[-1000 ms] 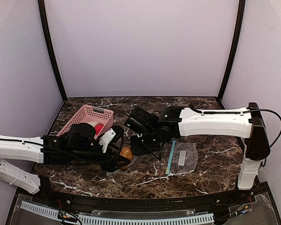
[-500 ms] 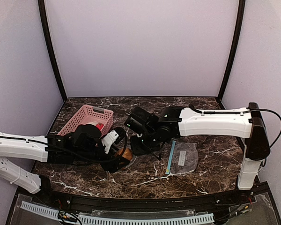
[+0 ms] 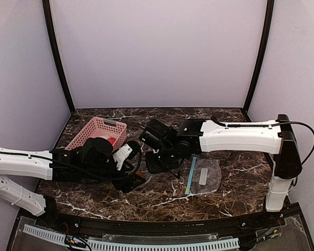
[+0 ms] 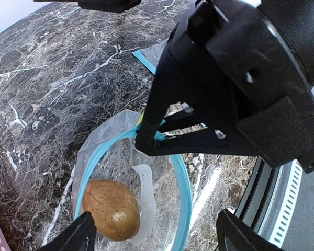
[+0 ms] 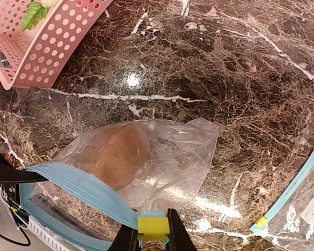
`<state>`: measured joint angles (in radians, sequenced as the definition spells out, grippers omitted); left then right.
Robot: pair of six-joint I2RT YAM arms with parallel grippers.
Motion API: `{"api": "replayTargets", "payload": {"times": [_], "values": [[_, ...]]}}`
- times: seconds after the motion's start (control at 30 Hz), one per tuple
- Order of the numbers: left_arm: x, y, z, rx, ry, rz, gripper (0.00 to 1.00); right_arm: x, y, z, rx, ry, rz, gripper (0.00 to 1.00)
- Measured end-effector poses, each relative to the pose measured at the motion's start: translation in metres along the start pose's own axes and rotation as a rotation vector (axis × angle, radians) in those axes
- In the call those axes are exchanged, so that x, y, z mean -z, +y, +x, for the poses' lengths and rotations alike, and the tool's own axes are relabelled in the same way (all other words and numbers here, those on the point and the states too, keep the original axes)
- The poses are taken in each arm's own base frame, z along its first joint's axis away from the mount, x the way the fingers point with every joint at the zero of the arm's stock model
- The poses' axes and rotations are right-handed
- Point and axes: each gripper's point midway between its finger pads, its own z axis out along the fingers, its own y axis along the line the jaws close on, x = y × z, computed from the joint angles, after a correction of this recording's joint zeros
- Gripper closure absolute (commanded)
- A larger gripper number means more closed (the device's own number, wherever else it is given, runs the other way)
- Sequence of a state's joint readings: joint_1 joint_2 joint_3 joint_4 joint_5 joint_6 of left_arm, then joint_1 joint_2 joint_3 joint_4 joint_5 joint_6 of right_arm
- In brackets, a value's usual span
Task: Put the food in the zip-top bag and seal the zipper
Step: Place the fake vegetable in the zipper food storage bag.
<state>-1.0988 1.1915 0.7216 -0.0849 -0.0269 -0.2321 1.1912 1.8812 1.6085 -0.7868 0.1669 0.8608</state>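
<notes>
Count, for your check: two bags, one basket, one bun, one sprig and one red piece showing.

The bag point(image 5: 183, 151) is thin, crinkled clear film with a light blue zipper rim point(image 4: 187, 193) and a small yellow slider point(image 5: 153, 225). It lies on the dark, white-veined marble counter point(image 3: 225, 120) with its mouth held up in an open loop. The second bag point(image 3: 206, 175), of the same film with the same blue strip, lies flat to the right, apart from the first.

The bun point(image 4: 111, 209) is smooth, brown-orange and egg-round. You will find it inside the open bag, lying on the lower film.

The basket point(image 3: 94, 129) is pink perforated plastic, rectangular, at the left rear. It holds the green leafy sprig point(image 5: 34, 14) and the red piece point(image 3: 111, 142).

Left jaws: spread wide over the bag mouth and holding nothing. The bun sits below them, close by one finger; you cannot tell whether they touch.

Right jaws: narrow, pinched on the bag's zipper rim right at the yellow slider, keeping the mouth lifted.
</notes>
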Motion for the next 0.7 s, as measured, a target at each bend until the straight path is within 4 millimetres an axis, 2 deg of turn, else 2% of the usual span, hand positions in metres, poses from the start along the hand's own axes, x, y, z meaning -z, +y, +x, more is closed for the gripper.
{"api": "replayTargets", "payload": {"times": [0.13, 0.43, 0.53, 0.7], "values": [[0.007, -0.003, -0.007, 0.031, -0.02, 0.013, 0.2, 0.0, 0.0, 0.0, 0.0, 0.003, -0.003, 1.0], [0.055, -0.011, -0.056, 0.151, -0.136, 0.043, 0.17, 0.0, 0.001, 0.001, 0.0, 0.005, -0.004, 1.0], [0.059, -0.002, -0.052, 0.191, -0.1, 0.013, 0.17, 0.0, 0.001, 0.001, 0.006, 0.005, -0.004, 1.0], [0.06, 0.03, -0.027, 0.267, -0.004, -0.085, 0.16, 0.0, 0.001, 0.001, 0.01, 0.007, -0.007, 1.0]]}}
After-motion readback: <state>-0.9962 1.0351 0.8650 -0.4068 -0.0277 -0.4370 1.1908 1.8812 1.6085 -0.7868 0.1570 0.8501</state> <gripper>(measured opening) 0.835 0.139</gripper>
